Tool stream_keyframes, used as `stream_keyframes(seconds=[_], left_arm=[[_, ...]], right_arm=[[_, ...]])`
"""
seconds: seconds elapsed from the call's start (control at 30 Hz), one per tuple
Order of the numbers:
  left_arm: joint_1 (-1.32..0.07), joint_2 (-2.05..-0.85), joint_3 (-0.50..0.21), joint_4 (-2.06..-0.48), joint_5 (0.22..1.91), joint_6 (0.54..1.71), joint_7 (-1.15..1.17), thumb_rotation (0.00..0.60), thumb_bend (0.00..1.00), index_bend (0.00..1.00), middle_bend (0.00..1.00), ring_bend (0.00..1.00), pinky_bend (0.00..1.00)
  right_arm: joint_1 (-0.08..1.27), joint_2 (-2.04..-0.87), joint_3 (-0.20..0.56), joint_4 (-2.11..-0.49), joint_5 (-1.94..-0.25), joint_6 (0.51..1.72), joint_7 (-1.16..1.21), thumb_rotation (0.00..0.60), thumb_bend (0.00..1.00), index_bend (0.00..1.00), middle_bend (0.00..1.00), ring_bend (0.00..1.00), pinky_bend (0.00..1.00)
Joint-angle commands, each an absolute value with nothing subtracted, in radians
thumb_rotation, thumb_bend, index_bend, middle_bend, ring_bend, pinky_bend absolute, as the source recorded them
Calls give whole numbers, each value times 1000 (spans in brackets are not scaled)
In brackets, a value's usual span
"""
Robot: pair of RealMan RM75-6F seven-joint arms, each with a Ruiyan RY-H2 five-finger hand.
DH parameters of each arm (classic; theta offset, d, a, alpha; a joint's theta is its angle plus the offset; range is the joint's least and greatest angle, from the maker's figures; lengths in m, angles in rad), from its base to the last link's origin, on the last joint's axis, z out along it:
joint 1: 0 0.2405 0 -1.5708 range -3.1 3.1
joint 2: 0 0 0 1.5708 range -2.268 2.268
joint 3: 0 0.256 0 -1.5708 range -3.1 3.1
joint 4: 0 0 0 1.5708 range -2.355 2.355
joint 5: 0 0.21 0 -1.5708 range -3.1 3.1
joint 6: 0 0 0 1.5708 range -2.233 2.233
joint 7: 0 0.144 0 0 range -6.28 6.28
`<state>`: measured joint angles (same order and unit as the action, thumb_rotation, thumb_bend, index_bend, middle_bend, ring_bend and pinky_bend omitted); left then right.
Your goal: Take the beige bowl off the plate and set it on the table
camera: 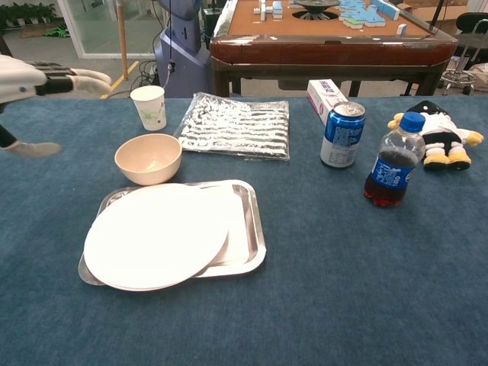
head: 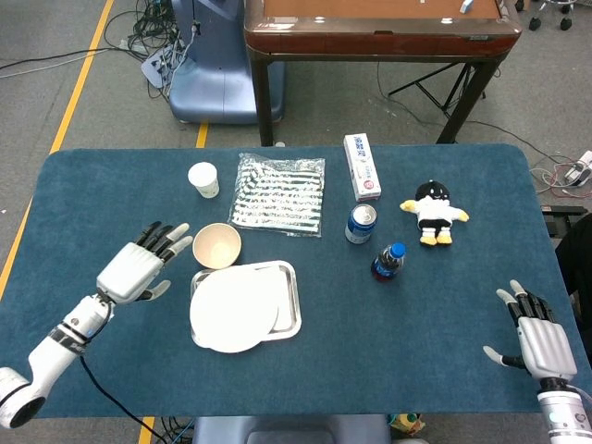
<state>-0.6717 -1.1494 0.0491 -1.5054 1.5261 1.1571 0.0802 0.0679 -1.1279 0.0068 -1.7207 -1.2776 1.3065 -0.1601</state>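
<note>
We see beige bowl (head: 216, 246) upright on table (head: 435, 333), touching plate (head: 233, 311) at its 11 o'clock. Left hand (head: 139, 266) spread, empty, beside bowl. Right hand (head: 535, 337) spread, empty.
</note>
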Motion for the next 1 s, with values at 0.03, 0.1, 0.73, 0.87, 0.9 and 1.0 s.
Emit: stream_keyframes(seconds=[0.03, 0.1, 0.73, 0.87, 0.9, 1.0], left_arm=[[-596, -1105, 57, -1562, 1510, 1238, 117, 600, 318, 11, 0, 0, 0], [-555, -1092, 61, -1577, 1505, 1281, 113, 600, 319, 11, 0, 0, 0], [-268, -1161, 4, -1409, 1509, 1632, -131, 600, 319, 12, 0, 0, 0], [-263, -1165, 0, -1400, 1514, 1610, -144, 600, 319, 12, 0, 0, 0], [-264, -1163, -2, -1407, 1506, 1595, -144, 600, 319, 12, 0, 0, 0], [-267, -1156, -9, -1433, 1506, 1573, -139, 600, 319, 13, 0, 0, 0]], right_arm=[[61, -1125, 2, -1726, -1293, 1319, -159, 600, 225, 0, 0, 0, 0], [56, -1124, -3, -1730, -1308, 1330, -161, 600, 224, 0, 0, 0, 0], [21, -1132, -43, -1754, -1435, 1407, -214, 600, 224, 0, 0, 0, 0], [18, -1138, -43, -1762, -1437, 1411, -229, 600, 224, 0, 0, 0, 0], [16, -1138, -43, -1764, -1441, 1415, -230, 600, 224, 0, 0, 0, 0], [8, -1135, -42, -1771, -1450, 1434, -227, 600, 224, 0, 0, 0, 0]])
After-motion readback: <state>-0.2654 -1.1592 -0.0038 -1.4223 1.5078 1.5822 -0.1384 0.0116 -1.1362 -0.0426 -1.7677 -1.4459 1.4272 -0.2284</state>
